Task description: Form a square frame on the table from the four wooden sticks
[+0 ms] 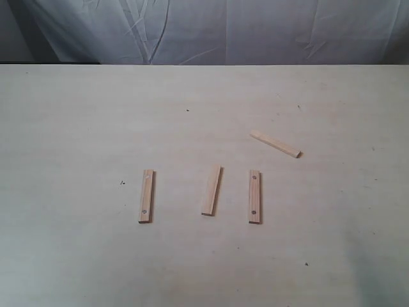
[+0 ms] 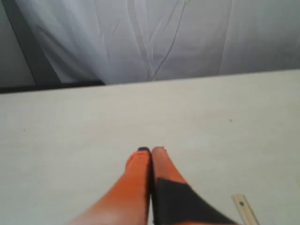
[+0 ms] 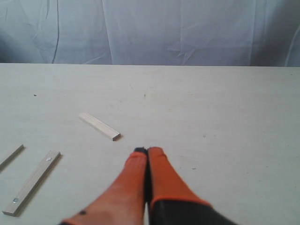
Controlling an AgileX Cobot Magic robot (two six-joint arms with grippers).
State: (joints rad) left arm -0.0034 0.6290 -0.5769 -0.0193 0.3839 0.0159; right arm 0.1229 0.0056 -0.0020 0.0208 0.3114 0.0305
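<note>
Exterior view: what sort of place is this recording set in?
Probably a staged robot test bench: a pale wood-grain table, a wrinkled white sheet hung as backdrop, and four wooden sticks laid out.

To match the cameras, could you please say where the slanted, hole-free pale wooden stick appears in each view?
Exterior view: slanted pale wooden stick, right of centre, farthest back.
Left wrist view: not in it.
Right wrist view: stick beyond the holed wooden strip.
Shared landmark: white cloth curtain.

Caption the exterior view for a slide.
Four sticks lie apart on the table: three roughly parallel in a row, the fourth angled beyond them.
</note>
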